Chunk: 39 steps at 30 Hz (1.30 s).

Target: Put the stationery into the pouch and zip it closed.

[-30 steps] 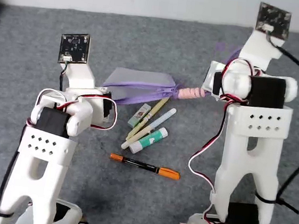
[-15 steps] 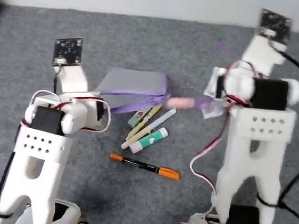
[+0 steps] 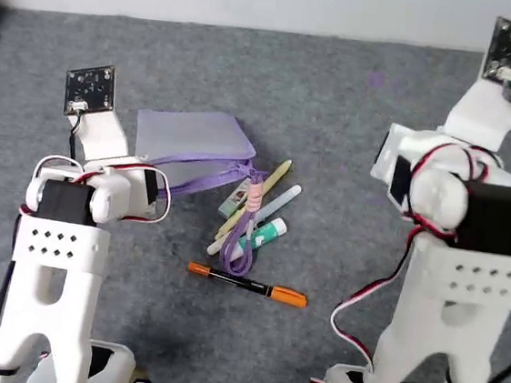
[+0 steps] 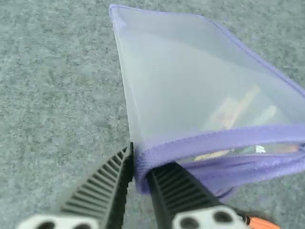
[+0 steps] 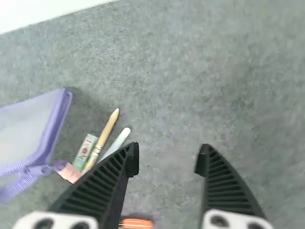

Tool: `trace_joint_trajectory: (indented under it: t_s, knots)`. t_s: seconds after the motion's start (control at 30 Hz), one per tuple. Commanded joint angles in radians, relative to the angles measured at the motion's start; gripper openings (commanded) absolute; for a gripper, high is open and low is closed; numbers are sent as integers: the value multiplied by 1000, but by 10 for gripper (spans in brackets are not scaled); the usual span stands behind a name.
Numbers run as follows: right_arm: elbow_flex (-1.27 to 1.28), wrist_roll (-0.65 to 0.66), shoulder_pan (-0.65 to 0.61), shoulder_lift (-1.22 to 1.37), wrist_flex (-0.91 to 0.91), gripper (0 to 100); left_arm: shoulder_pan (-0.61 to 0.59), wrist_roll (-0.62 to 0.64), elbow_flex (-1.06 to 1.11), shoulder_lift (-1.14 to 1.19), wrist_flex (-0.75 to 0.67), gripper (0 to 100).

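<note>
Left gripper pinched the seam edge of the translucent purple zip pouch. Right gripper hung over the grey carpet, jaws wide apart. Loose pens lay just beside the pouch.

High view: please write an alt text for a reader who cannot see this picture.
The left gripper grips a corner of a purple pouch on a grey table. Beside it lie a pencil, a pale pen, a white and green stick and an orange-ended marker; the pouch's purple strap drapes over some. The right arm stands apart.
</note>
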Motion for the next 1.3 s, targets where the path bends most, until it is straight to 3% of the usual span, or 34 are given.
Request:
trace_joint_trajectory:
  t_s: [0.0, 0.17, 0.47, 0.77, 0.97, 1.27]
  knots:
    - [32, 137, 8, -74, 42, 134, -5, -5, -54, -8, 35, 11]
    - [334, 255, -24, -203, 39, 83, -8, -5, -131, -2, 66, 11]
    - [747, 265, -254, -251, -5, 84, -38, -5, -240, 0, 60, 11]
    - [885, 445, -414, -157, -65, 247, -153, 44, -248, 2, 63, 11]
    - [959, 517, -549, -90, -242, 248, -155, 46, -246, 2, 58, 11]
    - [971, 511, -722, 130, -438, 248, -157, 46, -246, 2, 58, 11]
